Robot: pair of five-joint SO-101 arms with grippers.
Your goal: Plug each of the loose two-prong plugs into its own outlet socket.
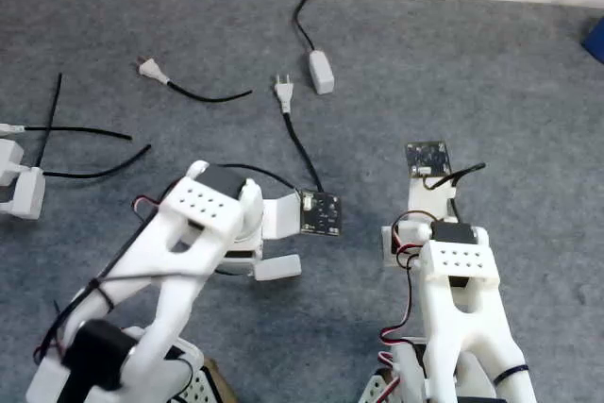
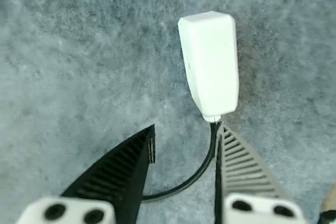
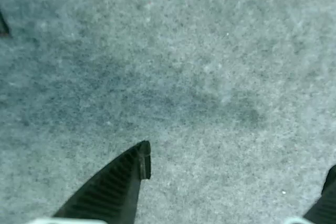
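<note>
Left gripper (image 2: 186,129) is part open, facing a white, rounded oblong socket (image 2: 209,64) trailing black cord (image 2: 178,190).

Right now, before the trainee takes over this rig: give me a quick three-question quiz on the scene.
1. True or false: the left gripper has its jaws shut on the white socket block.
2. In the right wrist view, what lies between the jaws of the right gripper? A) a plug B) bare carpet C) a socket
3. Fill in: the cable leaving the white socket block is ___ in colour.

Key: 1 false, the jaws are open and the block lies just ahead of them. 2 B. 3 black.
</note>
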